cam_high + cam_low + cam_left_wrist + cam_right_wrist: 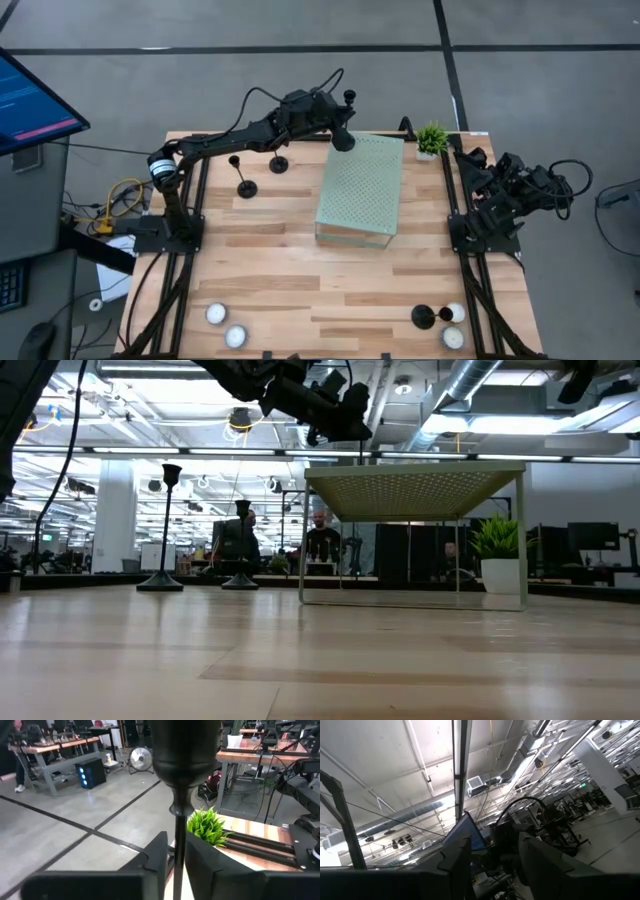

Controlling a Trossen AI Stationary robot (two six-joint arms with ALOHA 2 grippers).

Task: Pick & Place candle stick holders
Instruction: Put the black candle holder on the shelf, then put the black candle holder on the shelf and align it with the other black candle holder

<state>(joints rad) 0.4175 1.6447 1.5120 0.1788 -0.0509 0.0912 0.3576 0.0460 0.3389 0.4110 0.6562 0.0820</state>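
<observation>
A black candle stick holder stands upright with its disc base on the far left corner of the pale green perforated stand. Its thin stem rises between the fingers of my left gripper, which reaches in level from the table's left. The fingers are slightly open, and a sliver of light shows beside the stem. Two more holders stand on the table at the far left, and one more at the near right. My right gripper is open and holds nothing, its arm folded at the table's right edge.
A small green potted plant stands just right of the stand's far end. White tealights lie near the front edge at the left and at the right. Bare wood lies between the stand and the front edge.
</observation>
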